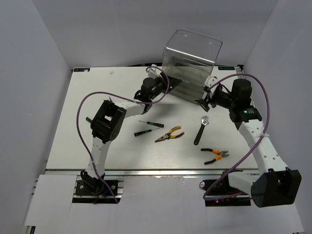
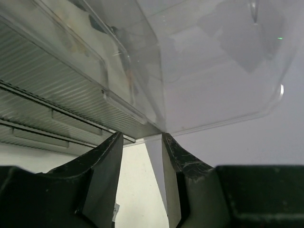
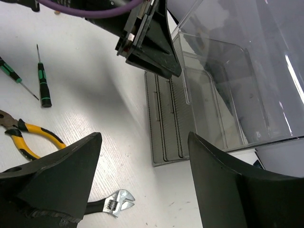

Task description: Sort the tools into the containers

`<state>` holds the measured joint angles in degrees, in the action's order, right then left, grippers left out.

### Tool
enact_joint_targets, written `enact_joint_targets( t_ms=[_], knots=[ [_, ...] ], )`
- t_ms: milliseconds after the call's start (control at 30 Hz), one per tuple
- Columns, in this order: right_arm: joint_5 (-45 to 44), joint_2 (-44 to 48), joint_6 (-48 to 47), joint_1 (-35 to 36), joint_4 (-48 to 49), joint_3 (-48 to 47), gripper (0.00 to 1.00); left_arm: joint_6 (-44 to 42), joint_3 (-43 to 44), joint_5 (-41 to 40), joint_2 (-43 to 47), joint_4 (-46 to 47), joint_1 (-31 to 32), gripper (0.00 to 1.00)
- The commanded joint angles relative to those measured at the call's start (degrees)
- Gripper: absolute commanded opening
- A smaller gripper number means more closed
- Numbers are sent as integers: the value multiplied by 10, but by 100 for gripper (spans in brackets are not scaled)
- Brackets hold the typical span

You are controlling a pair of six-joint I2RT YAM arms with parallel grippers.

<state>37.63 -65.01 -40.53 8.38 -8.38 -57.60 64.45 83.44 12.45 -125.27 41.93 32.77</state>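
Observation:
The containers are a smoky transparent drawer cabinet (image 1: pixel 192 61) at the back middle of the table. On the table in front lie two black-green screwdrivers (image 1: pixel 151 124) (image 1: pixel 145 132), yellow-handled pliers (image 1: pixel 169 135), a silver-black wrench (image 1: pixel 202 129) and orange-handled cutters (image 1: pixel 215 155). My left gripper (image 1: pixel 168 84) (image 2: pixel 140 135) is open, its tips at the cabinet's lower left corner (image 2: pixel 152 130) with nothing between them. At the cabinet's lower right corner, my right gripper (image 1: pixel 202 97) (image 3: pixel 143 137) is wide open and empty above the ribbed grey panel (image 3: pixel 166 118). The wrench (image 3: pixel 111 204) lies just below its left finger.
White walls close in the table on the left, back and right. Purple cables (image 1: pixel 87 105) loop over both arms. The right wrist view also shows the pliers (image 3: pixel 33 135) and both screwdrivers (image 3: pixel 42 80) off to the left.

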Motion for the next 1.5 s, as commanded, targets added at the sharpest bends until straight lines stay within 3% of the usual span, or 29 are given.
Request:
enact_joint_targets(
  t_ms=[0, 267, 433, 767, 867, 933, 1000, 1467],
  knots=[
    [18, -4, 34, -6, 32, -28, 80, -13, 42, -15, -2, -19, 0, 49],
    [17, -10, 44, -13, 55, -26, 80, 21, 92, -27, -50, -47, 0, 51],
    [16, -7, 48, -21, 64, -23, 80, 32, 128, -27, -79, -57, 0, 47],
    [21, 0, 60, -35, 73, -15, 80, 60, 150, -31, -107, -60, 0, 22],
    [25, 2, 62, -35, 74, -13, 80, 67, 151, -33, -107, -59, 0, 13],
    [27, 2, 63, -35, 73, -11, 80, 68, 150, -30, -105, -58, 0, 1],
    [32, 3, 61, -35, 71, -9, 80, 67, 141, -29, -96, -54, 0, 0],
    [91, -6, -213, -35, -56, 24, 79, 19, 12, -18, 57, 1, 0, 0]
  ],
)
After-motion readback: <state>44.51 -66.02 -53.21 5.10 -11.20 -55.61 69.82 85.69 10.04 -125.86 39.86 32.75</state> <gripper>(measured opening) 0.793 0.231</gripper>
